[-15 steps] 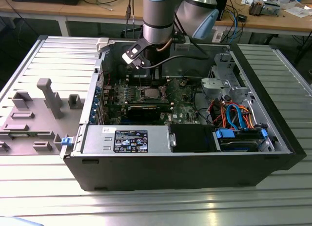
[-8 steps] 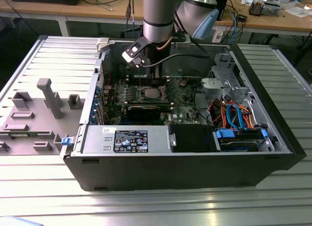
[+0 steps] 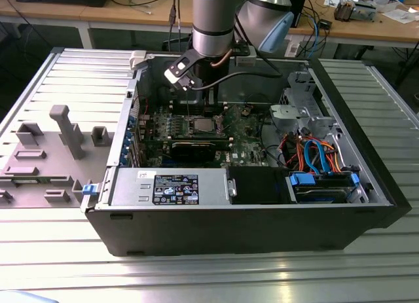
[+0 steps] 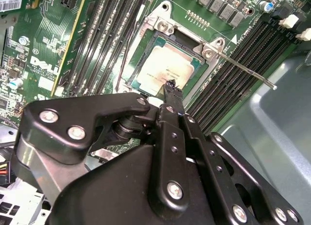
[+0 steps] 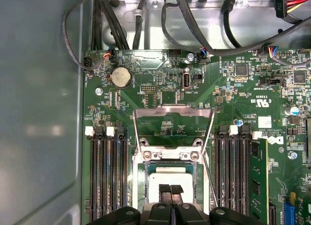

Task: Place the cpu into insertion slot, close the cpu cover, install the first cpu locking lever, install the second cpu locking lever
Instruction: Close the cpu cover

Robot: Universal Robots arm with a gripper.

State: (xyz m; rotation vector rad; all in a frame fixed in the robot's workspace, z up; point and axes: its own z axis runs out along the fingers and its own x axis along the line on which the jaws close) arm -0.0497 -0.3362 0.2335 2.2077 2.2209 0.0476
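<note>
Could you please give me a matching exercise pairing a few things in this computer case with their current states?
Things:
1. cpu
2. cpu cover
3. pincer
4. coin battery

States:
A. raised open
B. seated in the insertion slot
C. round and silver
D. poised over the chip's top

Pairs: 1-B, 2-A, 3-D, 4-C
</note>
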